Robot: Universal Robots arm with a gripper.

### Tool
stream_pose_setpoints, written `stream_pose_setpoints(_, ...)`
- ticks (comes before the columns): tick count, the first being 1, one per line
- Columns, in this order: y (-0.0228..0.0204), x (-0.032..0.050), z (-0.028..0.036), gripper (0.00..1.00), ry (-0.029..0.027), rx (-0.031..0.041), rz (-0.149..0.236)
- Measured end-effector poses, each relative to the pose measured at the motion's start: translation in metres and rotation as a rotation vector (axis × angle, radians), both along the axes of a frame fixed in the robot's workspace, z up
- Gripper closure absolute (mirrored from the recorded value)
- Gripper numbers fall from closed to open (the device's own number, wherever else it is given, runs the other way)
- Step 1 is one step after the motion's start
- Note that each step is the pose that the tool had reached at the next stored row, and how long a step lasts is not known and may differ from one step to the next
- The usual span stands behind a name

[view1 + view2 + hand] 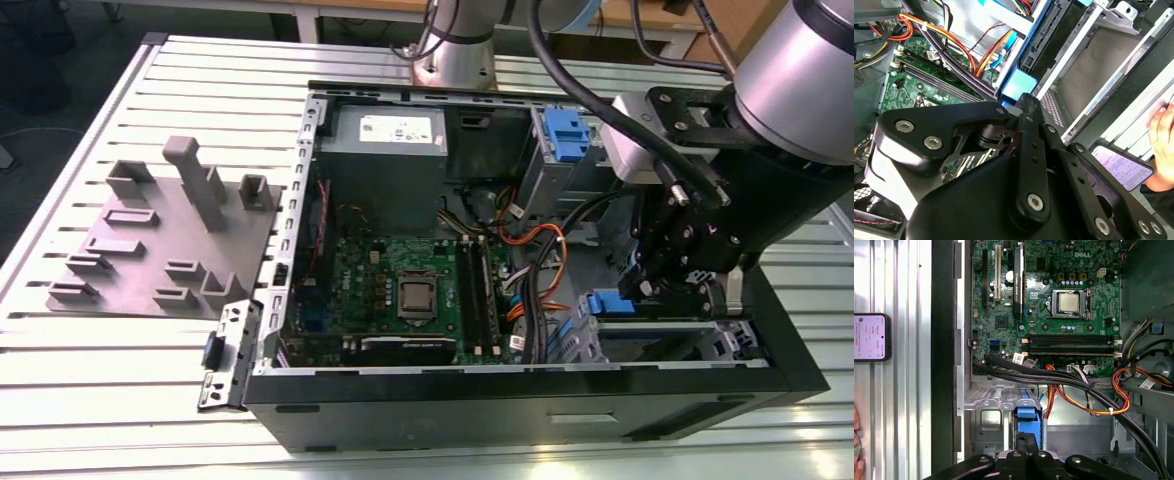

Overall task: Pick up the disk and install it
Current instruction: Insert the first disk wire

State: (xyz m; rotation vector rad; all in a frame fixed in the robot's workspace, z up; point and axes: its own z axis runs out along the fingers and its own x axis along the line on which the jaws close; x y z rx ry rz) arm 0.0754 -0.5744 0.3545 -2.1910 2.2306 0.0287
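The disk (617,303) stands on edge in the metal bay (667,335) at the front corner of the open computer case (534,400), on the exterior view's right. Its blue rail end (1026,416) shows in both wrist views, with the dark edge (1051,30) running away from it. My gripper (663,292) reaches down into that corner. Its black fingers (1025,102) are drawn together on the disk's blue end (1018,84). The rest of the disk is hidden by the bay and my gripper.
Bundled cables (1074,390) cross between the bay and the green motherboard (400,285). A grey power-supply box (394,135) and a drive cage with a blue latch (567,135) sit at the case's far side. A grey fixture plate (160,245) lies outside. A phone (869,337) and a hand (1160,131) rest beside the case.
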Motion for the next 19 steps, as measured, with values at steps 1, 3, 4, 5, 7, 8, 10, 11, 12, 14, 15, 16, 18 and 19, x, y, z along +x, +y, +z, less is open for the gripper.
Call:
stream_pose_setpoints(1,0.0000,0.0004,0.0000,0.89,0.0000,0.0001,0.000)
stream_pose_setpoints(3,0.0000,0.0025,-0.0001,0.89,0.0000,0.0001,0.000)
stream_pose_setpoints(4,0.0000,0.0039,-0.0002,0.89,0.0000,0.0001,0.000)
stream_pose_setpoints(5,0.0000,0.0052,-0.0002,0.89,0.0001,0.0001,0.000)
stream_pose_setpoints(7,0.0001,0.0061,-0.0002,0.89,0.0002,0.0001,0.000)
stream_pose_setpoints(8,0.0000,0.0061,-0.0002,0.89,0.0002,0.0000,0.000)
stream_pose_setpoints(10,0.0000,0.0113,-0.0002,0.89,0.0002,0.0000,0.000)
stream_pose_setpoints(11,0.0000,0.0114,-0.0002,0.89,0.0002,0.0000,0.000)
stream_pose_setpoints(12,0.0000,0.0114,-0.0002,0.89,0.0002,0.0000,0.000)
stream_pose_setpoints(14,0.0000,0.0115,-0.0002,0.89,0.0002,0.0000,0.000)
stream_pose_setpoints(15,0.0000,0.0116,-0.0002,0.89,0.0002,0.0000,0.000)
stream_pose_setpoints(16,0.0000,0.0117,-0.0002,0.89,0.0002,-0.0001,0.000)
stream_pose_setpoints(18,0.0000,0.0118,-0.0002,0.89,0.0002,0.0000,0.000)
stream_pose_setpoints(19,0.0000,0.0118,-0.0002,0.89,0.0002,0.0000,0.000)
